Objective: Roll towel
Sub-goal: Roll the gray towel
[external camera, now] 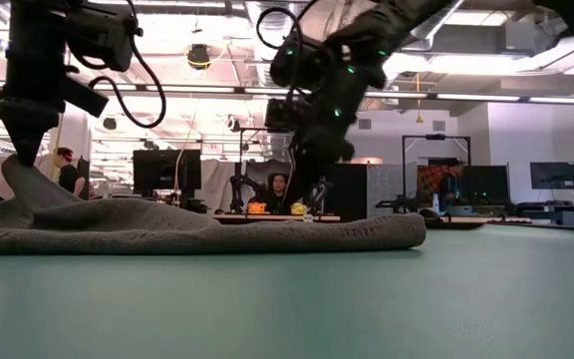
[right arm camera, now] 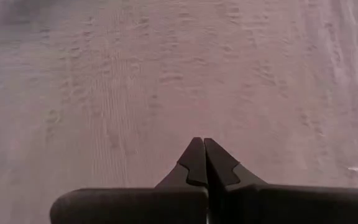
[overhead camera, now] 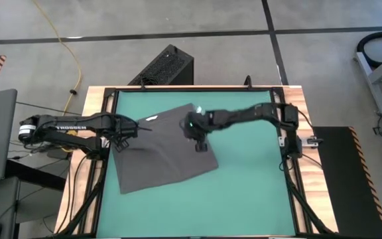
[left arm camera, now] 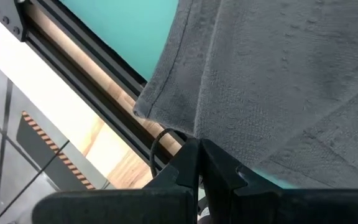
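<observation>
The dark grey towel lies spread on the green mat, turned askew, with a small white label at its far edge. My left gripper is shut on the towel at its left edge, where the cloth rises in a peak. My right gripper is shut and points down at the towel's right part; the right wrist view shows its tips against the cloth's flat surface. My left gripper pinches the towel between its two fingers close to the left hemmed edge, near a corner. The fingers come from above, slanting from the table's left. The pinched part is raised off the mat and the rest lies flat. My right gripper: I cannot tell whether its shut tips touch the towel.
A black frame and a wooden border edge the mat. The mat's near and right parts lie bare. A black box stands on the floor behind the table. People and monitors show in the room beyond.
</observation>
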Robot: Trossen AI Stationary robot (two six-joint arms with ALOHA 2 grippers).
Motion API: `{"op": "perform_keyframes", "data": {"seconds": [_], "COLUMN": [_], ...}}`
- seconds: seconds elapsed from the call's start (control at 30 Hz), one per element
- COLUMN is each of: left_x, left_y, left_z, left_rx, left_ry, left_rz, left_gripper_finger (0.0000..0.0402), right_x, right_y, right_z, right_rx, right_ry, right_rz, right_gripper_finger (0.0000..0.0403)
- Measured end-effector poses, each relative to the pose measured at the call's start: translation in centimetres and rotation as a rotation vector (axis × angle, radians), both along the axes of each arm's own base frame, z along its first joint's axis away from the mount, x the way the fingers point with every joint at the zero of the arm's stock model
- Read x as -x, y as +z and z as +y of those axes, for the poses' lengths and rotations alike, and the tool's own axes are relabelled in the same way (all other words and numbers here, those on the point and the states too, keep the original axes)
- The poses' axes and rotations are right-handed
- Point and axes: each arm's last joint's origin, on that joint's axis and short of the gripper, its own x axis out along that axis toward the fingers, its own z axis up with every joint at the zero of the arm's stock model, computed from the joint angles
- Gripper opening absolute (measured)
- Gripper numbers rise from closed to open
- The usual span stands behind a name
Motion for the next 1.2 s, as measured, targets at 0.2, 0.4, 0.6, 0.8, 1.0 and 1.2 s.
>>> {"op": "perform_keyframes", "data": {"seconds": [0.2,0.4,0.6,0.8,1.0,1.2], "left_x": [-0.1,-0.6,-1.7,-2.3,-2.8,-3.4], "left_y": [0.0,0.0,-0.1,-0.1,-0.1,0.0], "left_z": [-0.4,-0.6,-1.5,-2.9,-3.9,-4.6], "left_rx": [0.000,0.001,0.068,0.075,0.092,0.101], "left_ry": [-0.025,-0.022,-0.085,-0.150,-0.202,-0.243], "left_rz": [-0.003,-0.061,-0.166,-0.222,-0.275,-0.342], "left_gripper_finger": [0.0000,0.0000,0.0000,0.0000,0.0000,0.0000], "right_x": [1.7,2.8,3.6,5.1,7.6,10.6], "right_y": [-3.0,-4.6,-5.2,-5.5,-5.8,-6.0], "right_z": [2.3,5.2,9.4,14.4,19.4,23.4], "right_rx": [-0.024,-0.037,-0.032,-0.062,-0.112,-0.127], "right_ry": [-0.100,-0.155,-0.223,-0.352,-0.523,-0.657], "right_rz": [0.002,0.047,0.072,0.095,0.101,0.089], "right_gripper_finger": [0.0004,0.0003,0.0003,0.0003,0.0003,0.0003]}}
